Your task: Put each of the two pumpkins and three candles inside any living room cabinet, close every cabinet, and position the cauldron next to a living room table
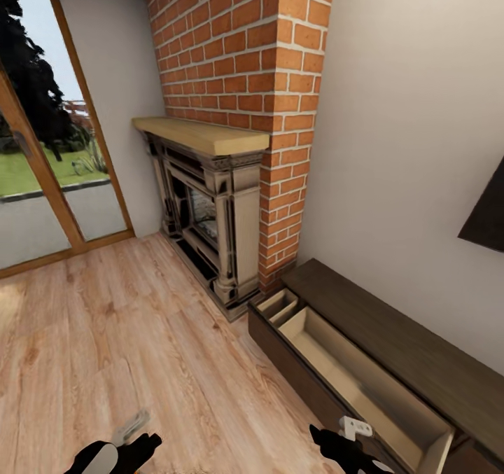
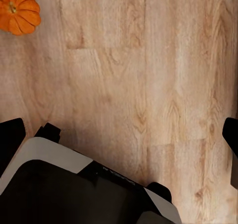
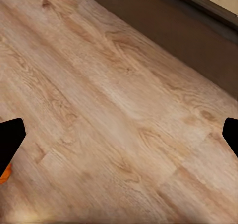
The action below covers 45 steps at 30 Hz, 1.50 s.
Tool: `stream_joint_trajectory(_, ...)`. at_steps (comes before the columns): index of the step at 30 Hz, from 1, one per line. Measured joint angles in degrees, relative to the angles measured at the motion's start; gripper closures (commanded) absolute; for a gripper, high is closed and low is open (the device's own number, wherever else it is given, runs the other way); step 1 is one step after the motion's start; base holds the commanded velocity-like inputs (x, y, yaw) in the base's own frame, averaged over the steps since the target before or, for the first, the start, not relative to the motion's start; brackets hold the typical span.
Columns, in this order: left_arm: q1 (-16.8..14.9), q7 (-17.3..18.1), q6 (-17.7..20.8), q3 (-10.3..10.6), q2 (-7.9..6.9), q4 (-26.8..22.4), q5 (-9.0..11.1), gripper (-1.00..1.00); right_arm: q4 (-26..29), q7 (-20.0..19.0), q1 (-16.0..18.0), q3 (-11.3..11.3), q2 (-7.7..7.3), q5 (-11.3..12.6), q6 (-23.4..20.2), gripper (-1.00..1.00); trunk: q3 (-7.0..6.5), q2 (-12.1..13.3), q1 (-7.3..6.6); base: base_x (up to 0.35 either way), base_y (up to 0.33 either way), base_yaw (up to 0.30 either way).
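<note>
— Where do we stand?

— We face the fireplace [image 1: 210,208], with the cabinet [image 1: 413,348] low along the wall at our right. Its long drawer [image 1: 364,383] is pulled open and looks empty, and a smaller compartment [image 1: 278,307] beside it is open too.

— And the pumpkins?

— One pumpkin [image 2: 19,11] lies on the wooden floor [image 1: 126,334], seen from the left wrist, well apart from the left tool [image 2: 119,134]. At the edge of the right wrist view there is an orange sliver — too small for us to name.

— The tools?

— Both are empty with fingers spread wide: the left fingers [image 2: 10,139] frame bare floor above our own base [image 2: 74,184], and the right tool [image 3: 119,134] hangs over boards near the cabinet's front.

— So how do we do this well?

— We judge the step to be fetching that pumpkin. We should bring the left tool straight above it, straddle the ribbed sides below the stem, close gently, then carry it over the drawer's rim before letting go.
</note>
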State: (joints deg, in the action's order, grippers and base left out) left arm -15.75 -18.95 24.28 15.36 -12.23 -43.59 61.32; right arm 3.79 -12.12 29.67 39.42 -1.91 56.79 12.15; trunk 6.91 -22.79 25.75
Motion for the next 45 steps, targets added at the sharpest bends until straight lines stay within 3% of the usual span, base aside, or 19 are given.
stream_joint_trajectory(35, 0.0, 0.0, -0.1, 0.1, 0.44, 1.4, -0.1, -1.0, -0.1, 0.2, 0.0, 0.0, 0.18, 0.0, 0.0, -1.0, 0.0, 0.0, 0.0, 0.0, 0.0, 0.29)
stream_joint_trajectory(45, 0.0, 0.0, -0.1, 0.0, 0.44, 2.2, -0.1, -1.0, -0.1, 0.3, 0.0, 0.0, 0.17, -0.2, 2.8, -1.0, 0.0, 0.0, 0.0, 0.0, 0.035, 0.29)
